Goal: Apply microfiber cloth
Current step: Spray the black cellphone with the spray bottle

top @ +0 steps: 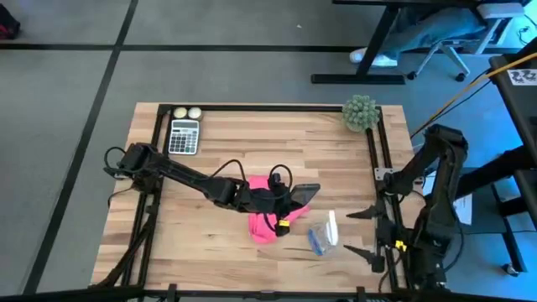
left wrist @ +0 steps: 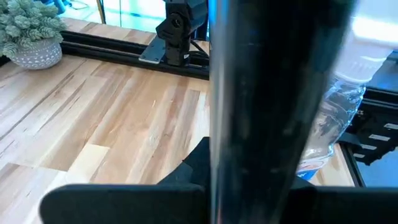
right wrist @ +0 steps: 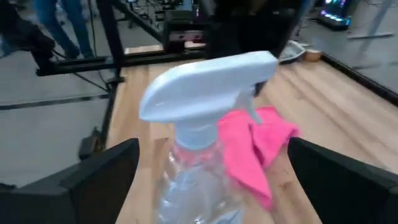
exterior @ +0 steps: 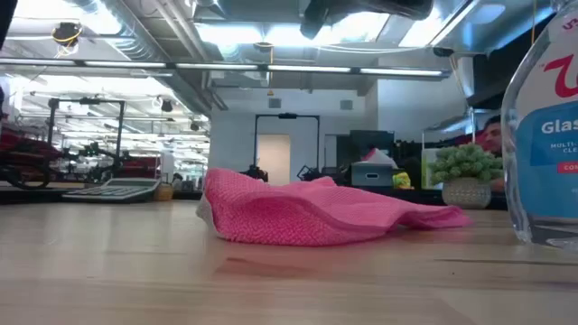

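Observation:
The pink microfiber cloth (top: 263,225) lies crumpled on the wooden table near its middle, seen also in the low view (exterior: 307,212). Just over the cloth's far edge, my left gripper (top: 289,200) is shut on a black phone (top: 307,194), which fills the left wrist view (left wrist: 280,93). A clear-and-blue spray bottle (top: 324,236) stands upright to the right of the cloth. My right gripper (top: 359,232) is open at the table's right side, both fingers to the right of the bottle (right wrist: 199,130) and apart from it. My left gripper pinches the black phone by its left end (left wrist: 249,174) between its two fingers, coming level from the table's left. The phone is held on edge, clear of the table and the cloth; the contact itself is hidden by the phone.
A calculator (top: 184,137) and two small round, flat-topped things sit at the far left corner. A potted plant (top: 361,112) stands at the far right corner. A black frame rail (top: 373,151) runs along the table's right side. Bare wood (top: 201,243) lies near left.

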